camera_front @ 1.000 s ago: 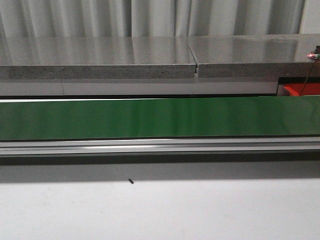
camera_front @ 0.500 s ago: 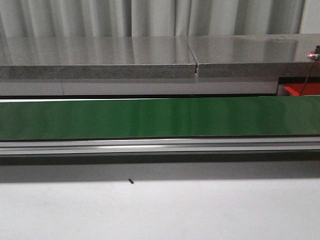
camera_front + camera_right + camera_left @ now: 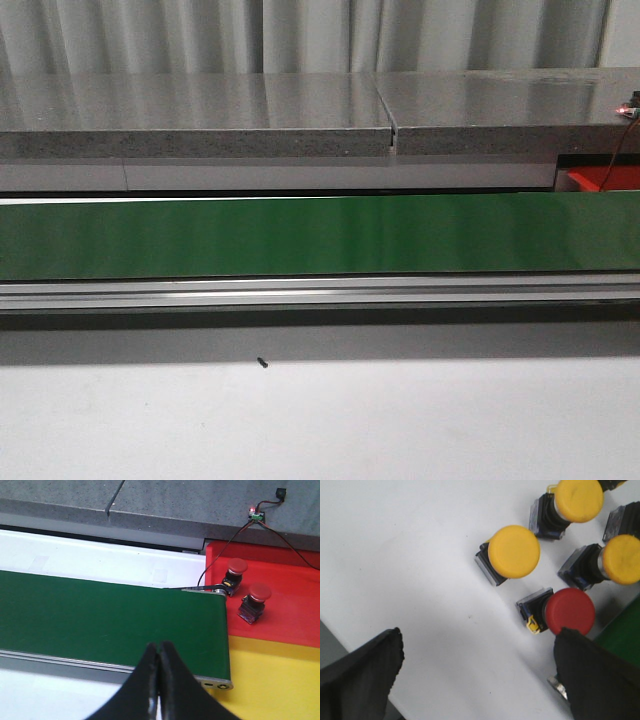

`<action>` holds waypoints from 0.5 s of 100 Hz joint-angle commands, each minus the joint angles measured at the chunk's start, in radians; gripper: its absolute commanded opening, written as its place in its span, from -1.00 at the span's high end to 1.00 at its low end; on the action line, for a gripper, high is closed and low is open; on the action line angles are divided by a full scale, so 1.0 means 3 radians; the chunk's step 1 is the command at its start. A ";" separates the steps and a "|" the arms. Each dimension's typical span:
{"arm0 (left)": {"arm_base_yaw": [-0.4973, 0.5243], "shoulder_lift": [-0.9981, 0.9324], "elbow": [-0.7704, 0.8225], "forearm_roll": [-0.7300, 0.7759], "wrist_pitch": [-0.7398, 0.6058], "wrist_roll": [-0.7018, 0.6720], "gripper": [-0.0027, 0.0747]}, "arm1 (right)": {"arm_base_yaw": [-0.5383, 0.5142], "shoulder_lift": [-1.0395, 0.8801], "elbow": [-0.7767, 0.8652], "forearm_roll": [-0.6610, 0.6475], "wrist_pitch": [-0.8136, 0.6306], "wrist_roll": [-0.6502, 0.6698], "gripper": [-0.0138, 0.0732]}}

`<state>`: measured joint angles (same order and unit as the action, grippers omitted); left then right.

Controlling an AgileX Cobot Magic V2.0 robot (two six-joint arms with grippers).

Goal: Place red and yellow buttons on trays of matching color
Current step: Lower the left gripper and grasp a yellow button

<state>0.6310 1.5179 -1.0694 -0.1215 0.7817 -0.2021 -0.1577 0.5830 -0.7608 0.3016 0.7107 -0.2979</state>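
Jaws first: my left gripper (image 3: pixel 475 672) hangs spread wide with nothing between its black padded fingers (image 3: pixel 362 672), above a cluster of mushroom-head push buttons on the white table (image 3: pixel 395 545). My right gripper (image 3: pixel 159 680) is pressed closed and empty over the green conveyor belt (image 3: pixel 100 620).

The nearest piece is the red round-capped button (image 3: pixel 568 611), lying on its side with its grey square base (image 3: pixel 532 612) towards me; three yellow-capped buttons (image 3: pixel 514 551) crowd just beside it. I'd worry about clipping a yellow neighbour, or the smooth domed cap slipping. Two more red buttons (image 3: pixel 250 602) already sit on the red plastic tray (image 3: pixel 290 615), the yellow tray (image 3: pixel 280 680) beside it.
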 commanded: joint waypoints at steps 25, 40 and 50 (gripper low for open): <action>0.0009 0.0589 -0.0816 -0.0066 0.0160 0.0120 -0.58 | -0.0003 0.0005 -0.0081 0.0060 -0.0227 -0.0026 0.83; 0.0009 0.0833 -0.1036 -0.0095 0.0253 0.0120 -0.58 | -0.0003 0.0005 -0.0081 0.0060 -0.0227 -0.0026 0.83; 0.0009 0.0956 -0.1079 -0.0095 0.0307 0.0120 -0.58 | -0.0003 0.0005 -0.0081 0.0060 -0.0227 -0.0026 0.83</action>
<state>0.6310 1.8201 -1.3537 -0.1341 0.8694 -0.1677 -0.1577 0.5830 -0.7608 0.3016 0.7107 -0.2979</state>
